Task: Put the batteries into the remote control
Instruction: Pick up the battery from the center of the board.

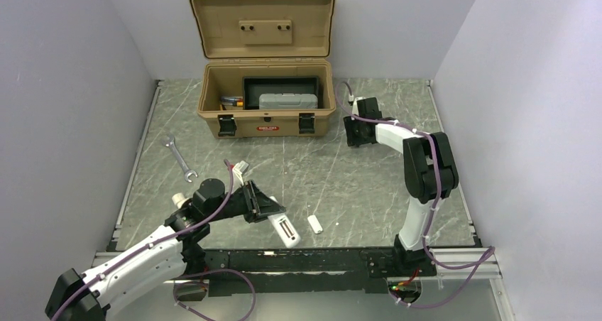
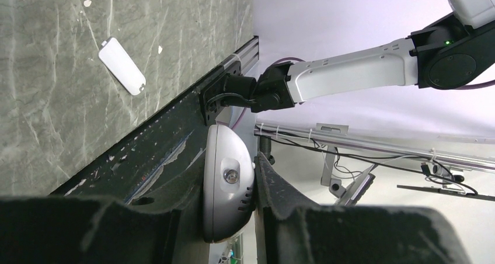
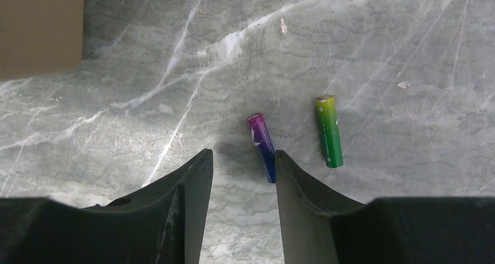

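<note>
on the table (image 3: 117,106) by my right pincer (image 3: 242,165), parted and empty, two batteries, purple battery (image 3: 262,146) and green battery (image 3: 329,132) side by side, my left pincer (image 1: 270,211) clamped on one remote control (image 1: 285,230), one white tab (image 1: 314,224) nearby

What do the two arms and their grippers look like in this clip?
The left arm and right arm have white shell links between chunky black joints, with a purple cable running along each. The left gripper and right gripper are matte black, with two thick fingers tapering to blunt tips.
</note>
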Controlling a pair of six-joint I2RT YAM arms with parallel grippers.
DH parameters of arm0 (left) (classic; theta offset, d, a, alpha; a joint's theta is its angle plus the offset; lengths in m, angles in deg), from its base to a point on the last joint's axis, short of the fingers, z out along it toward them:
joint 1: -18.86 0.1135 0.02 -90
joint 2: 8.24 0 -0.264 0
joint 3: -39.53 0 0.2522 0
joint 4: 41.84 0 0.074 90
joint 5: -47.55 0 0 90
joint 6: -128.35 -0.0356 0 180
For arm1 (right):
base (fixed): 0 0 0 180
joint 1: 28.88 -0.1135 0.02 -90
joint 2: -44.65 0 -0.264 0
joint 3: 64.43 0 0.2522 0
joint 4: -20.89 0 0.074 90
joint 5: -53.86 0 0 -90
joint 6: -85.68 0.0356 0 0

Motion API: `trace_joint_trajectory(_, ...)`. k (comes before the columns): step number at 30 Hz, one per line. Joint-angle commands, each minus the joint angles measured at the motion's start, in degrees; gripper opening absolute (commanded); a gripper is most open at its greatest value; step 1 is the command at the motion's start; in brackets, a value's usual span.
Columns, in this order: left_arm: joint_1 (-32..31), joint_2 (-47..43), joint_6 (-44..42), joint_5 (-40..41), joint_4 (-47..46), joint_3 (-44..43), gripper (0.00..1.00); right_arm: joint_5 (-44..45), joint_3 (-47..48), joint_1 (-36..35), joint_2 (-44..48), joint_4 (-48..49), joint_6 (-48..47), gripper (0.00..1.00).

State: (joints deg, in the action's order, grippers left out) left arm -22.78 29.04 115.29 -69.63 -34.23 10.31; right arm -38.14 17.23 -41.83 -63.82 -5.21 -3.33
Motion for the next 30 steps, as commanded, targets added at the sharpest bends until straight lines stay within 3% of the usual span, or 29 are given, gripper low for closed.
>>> trace_joint_trajectory(1, 0.6, -0.3, -1.1, -1.8, -2.2, -1.8, 0.0, 0.2, 2.1, 0.2, -1.1, 1.1, -0.6, 0.45)
trace_joint_trajectory(8, 1.0, 0.0, -1.5, -2.1, -1.6, -2.4, 0.0, -0.2, 2.9, 0.4, -2.0, -0.7, -0.4, 0.4)
trace_joint_trajectory(15, 1.2, 0.6, -1.4, -2.4, -2.3, -2.5, 0.0, 0.3, 4.9, 0.4, -4.5, -5.0, 1.6, 0.2)
trace_joint_trajectory(19, 1.2, 0.6, -1.7, -2.4, -2.0, -2.7, 0.0, -0.8, 4.6, 0.5, -4.6, -5.8, 2.5, 0.0)
trace_joint_trajectory(25, 1.2, 0.1, -2.4, -1.9, -0.2, -3.0, 0.0, -5.2, -0.3, 0.4, 3.1, -3.1, 5.2, 0.0)
trace_joint_trajectory(30, 1.8, -0.9, -5.0, -0.2, 4.1, -5.2, 0.0, -7.7, -3.4, -0.1, 14.6, -6.3, 5.4, 0.0)
